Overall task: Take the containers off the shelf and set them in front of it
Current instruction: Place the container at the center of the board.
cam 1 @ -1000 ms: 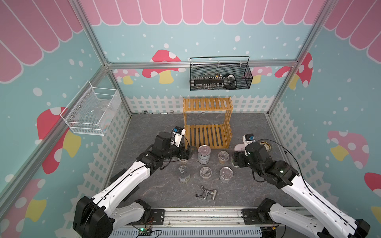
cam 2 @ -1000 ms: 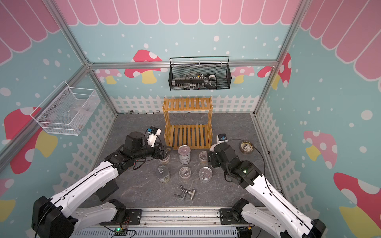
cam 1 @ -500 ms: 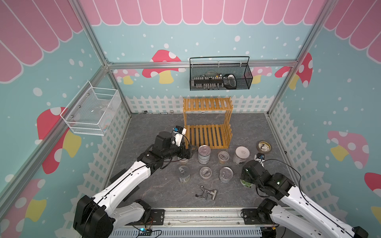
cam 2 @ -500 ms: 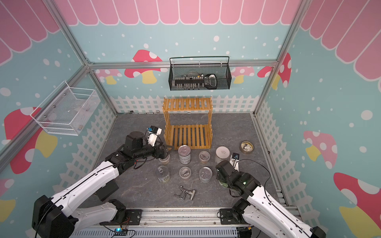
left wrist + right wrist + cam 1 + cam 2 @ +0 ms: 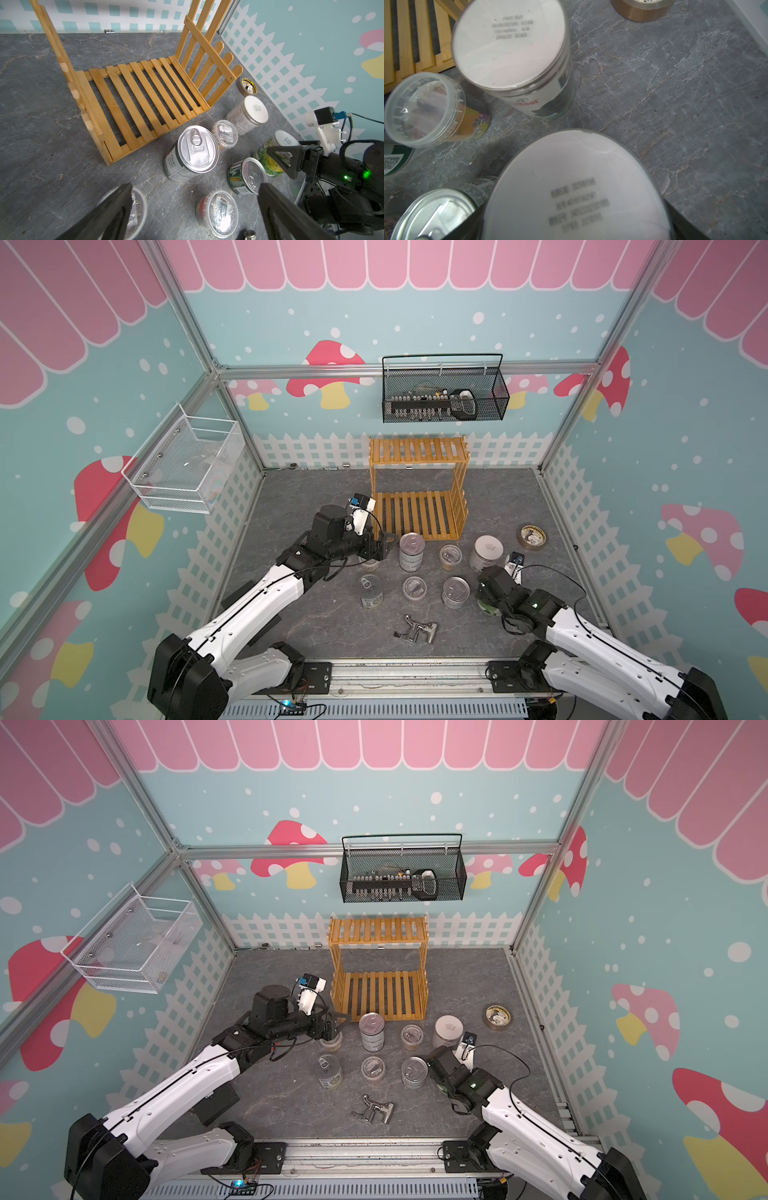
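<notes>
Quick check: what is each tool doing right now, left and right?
Left tool: open, holding nothing.
Right tool: closed on the white-lidded jar with the green label.

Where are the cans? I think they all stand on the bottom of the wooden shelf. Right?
Not quite: the cans stand on the floor in front of the shelf, not on it. Its bottom slats are bare, as both top views show.
</notes>
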Robot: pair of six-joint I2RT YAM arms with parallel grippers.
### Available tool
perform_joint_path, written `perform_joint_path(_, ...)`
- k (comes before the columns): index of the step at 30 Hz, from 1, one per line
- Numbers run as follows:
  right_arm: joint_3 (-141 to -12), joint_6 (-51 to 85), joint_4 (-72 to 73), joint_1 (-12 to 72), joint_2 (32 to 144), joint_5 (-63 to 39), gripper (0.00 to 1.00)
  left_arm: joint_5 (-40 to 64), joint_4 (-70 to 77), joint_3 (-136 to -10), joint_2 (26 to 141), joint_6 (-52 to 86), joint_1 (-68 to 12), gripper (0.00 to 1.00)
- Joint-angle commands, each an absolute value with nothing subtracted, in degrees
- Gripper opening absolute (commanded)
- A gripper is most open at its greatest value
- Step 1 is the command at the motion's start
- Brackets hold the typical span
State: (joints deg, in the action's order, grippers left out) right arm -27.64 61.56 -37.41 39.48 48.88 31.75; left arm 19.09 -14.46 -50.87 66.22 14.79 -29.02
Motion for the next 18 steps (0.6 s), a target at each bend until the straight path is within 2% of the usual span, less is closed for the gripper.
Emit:
perform_joint_path(1, -27.03, 60.95, -33.78, 40.0, 49.77, 35.4, 0.74, 19.08, -13.44, -50.11, 66.2, 15.13, -29.33, 0.97)
perform_joint_path(4, -25.69, 60.47, -32.23, 40.02, 50.97, 34.88, 0.76, 18.85, -13.43, -49.9, 66.36, 15.18, -29.34, 0.98)
perform_joint_path(12, -25.2, 58.35, -30.75, 39.99, 51.32, 33.58, 0.92, 18.9, -13.47, -49.49, 66.03, 15.21, -29.09, 0.98)
perform_joint_path(18, -27.55, 57.33, -33.65, 39.99, 50.83, 33.75, 0.93, 18.98, -13.45, -49.0, 65.4, 15.29, -28.83, 0.98)
